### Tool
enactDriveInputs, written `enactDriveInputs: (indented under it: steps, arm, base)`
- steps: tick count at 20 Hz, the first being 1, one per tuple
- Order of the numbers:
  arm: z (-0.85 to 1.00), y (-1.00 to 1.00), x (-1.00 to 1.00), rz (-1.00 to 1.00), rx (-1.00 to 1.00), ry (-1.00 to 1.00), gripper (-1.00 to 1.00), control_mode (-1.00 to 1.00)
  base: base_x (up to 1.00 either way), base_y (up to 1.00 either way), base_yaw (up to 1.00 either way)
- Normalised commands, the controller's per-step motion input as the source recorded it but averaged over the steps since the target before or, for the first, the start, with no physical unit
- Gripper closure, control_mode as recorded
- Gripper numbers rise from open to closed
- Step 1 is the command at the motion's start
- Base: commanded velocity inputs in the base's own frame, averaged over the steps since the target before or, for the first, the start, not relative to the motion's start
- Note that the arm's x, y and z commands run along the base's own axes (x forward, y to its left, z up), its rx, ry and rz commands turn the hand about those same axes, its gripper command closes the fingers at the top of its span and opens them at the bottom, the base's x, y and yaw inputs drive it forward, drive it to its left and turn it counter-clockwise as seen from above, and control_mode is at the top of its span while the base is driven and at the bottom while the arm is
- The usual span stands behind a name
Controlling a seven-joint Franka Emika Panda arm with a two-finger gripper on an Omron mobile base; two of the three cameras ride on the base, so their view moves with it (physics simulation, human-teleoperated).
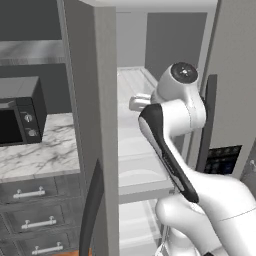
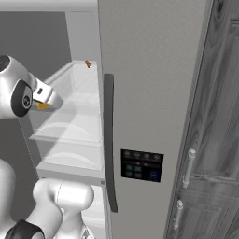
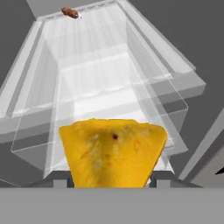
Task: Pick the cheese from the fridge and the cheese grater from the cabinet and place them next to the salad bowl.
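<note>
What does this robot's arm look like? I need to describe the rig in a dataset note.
The arm is glossy white with rounded, bulbous links. A black strip runs along one link, and a round dark grey cap covers a joint. In the right base view another dark round joint cap shows. The gripper has two small light grey finger tips. No cables are visible.

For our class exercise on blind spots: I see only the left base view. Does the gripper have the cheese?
Observer: Yes. In the hand view the gripper is shut on the yellow-orange cheese.
Operator: Is anything else in there?
Observer: A small reddish-brown item lies at the far back of the glass shelf, well away from the cheese.
</note>
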Motion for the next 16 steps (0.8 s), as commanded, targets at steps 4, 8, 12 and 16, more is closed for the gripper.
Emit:
enactDriveInputs:
  steps: [4,8,12,16]
  arm:
    - [0.0,-0.11,-0.55,0.19,-0.02,0.05,1.0,-1.0]
    - [0.0,-0.16,-0.48,0.19,-0.05,0.04,1.0,-1.0]
    - [0.0,-0.14,-0.49,0.1,-0.05,0.01,1.0,-1.0]
    - [0.0,-0.2,-0.34,0.01,-0.05,0.05,1.0,-1.0]
  base:
    - [0.0,0.0,0.0]
    - [0.0,0.0,0.0]
    - [0.0,0.0,0.0]
    - [0.0,0.0,0.0]
